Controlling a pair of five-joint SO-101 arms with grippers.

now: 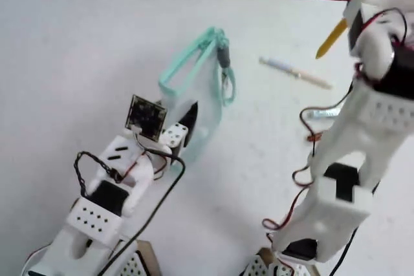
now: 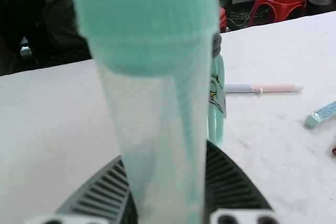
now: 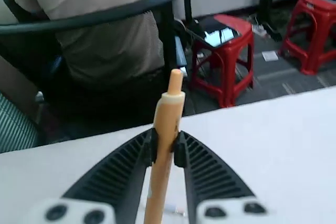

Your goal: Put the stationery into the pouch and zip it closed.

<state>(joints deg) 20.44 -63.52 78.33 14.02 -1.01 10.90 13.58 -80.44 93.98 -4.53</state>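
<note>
The pouch (image 1: pixel 202 92) is translucent with mint-green edging and stands upright near the table's middle, its open mouth (image 1: pixel 187 63) facing up. My left gripper (image 1: pixel 184 128) is shut on its near end; in the left wrist view the pouch (image 2: pixel 152 93) rises between the two fingers of my left gripper (image 2: pixel 165 158). My right gripper (image 1: pixel 359 6) hangs high over the table's far right, shut on an orange pen (image 1: pixel 332 37) that points down and leftward. In the right wrist view the orange pen (image 3: pixel 167 124) sits pinched in my right gripper (image 3: pixel 165 144).
A pastel pen (image 1: pixel 295 72) (image 2: pixel 262 88) lies on the table right of the pouch. A small light-blue stick (image 1: pixel 321 114) (image 2: pixel 321 114) lies nearer the right arm's base. Red stools (image 3: pixel 223 51) and a seated person are beyond the table's far edge.
</note>
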